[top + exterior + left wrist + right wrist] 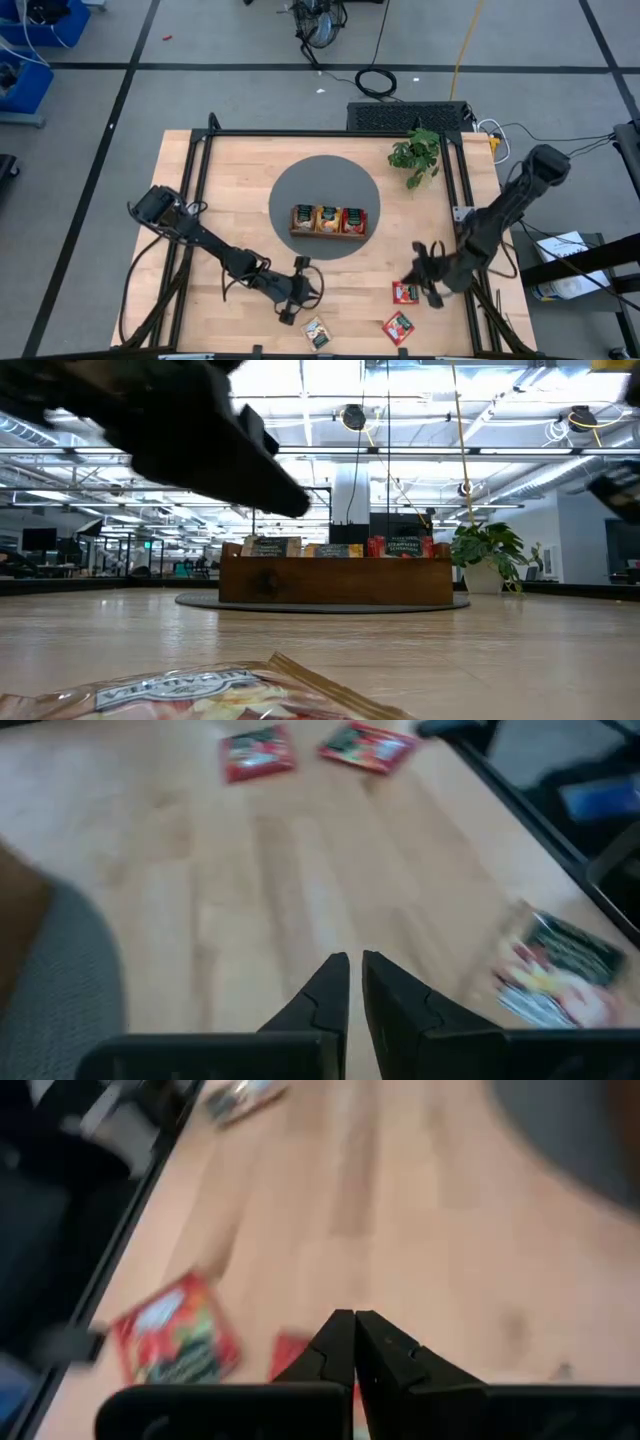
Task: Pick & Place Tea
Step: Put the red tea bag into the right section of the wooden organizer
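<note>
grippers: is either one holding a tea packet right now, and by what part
Neither holds anything. The left gripper is nearly shut over bare table, and the right gripper is shut and empty above a red tea packet near the table's edge.

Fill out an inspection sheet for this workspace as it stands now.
Surface: wooden table with a grey round mat.
Job's things: wooden tray on the mat, holding tea packets; two red tea packets and a pale tea packet loose at the near edge.
Clutter: potted plant.
Grippers: left gripper shut, empty, above bare wood; right gripper shut, empty, by the red packets.
Cables: coiled cable on the floor.
Surroundings: grey floor, blue bins.
</note>
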Robot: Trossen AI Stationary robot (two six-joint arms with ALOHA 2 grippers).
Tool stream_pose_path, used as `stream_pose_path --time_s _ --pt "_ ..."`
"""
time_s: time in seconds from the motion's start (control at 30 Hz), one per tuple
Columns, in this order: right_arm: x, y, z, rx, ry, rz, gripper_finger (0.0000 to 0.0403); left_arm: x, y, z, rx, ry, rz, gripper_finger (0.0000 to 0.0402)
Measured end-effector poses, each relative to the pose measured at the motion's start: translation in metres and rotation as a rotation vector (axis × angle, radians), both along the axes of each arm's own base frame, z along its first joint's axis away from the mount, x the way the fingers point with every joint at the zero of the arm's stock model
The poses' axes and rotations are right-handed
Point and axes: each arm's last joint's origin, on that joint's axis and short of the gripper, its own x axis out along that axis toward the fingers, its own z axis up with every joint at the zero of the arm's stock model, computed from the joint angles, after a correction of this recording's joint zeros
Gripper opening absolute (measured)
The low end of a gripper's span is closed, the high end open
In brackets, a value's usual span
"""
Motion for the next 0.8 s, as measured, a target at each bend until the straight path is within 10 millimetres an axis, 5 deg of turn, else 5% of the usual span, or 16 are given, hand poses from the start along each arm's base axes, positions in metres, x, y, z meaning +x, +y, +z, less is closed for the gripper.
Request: stream_pose_path --time_s 0.47,0.8 --pt "-0.002 0.039 -0.012 -0.017 0.363 0.126 0.0 -0.003 -0.005 -0.001 -0.036 0.017 0.012 0.0037" --pt "0.004 0.025 -0.024 -0.09 0.551 -0.094 0.0 -0.002 -0.004 0.0 -0.081 0.026 0.046 0.0037"
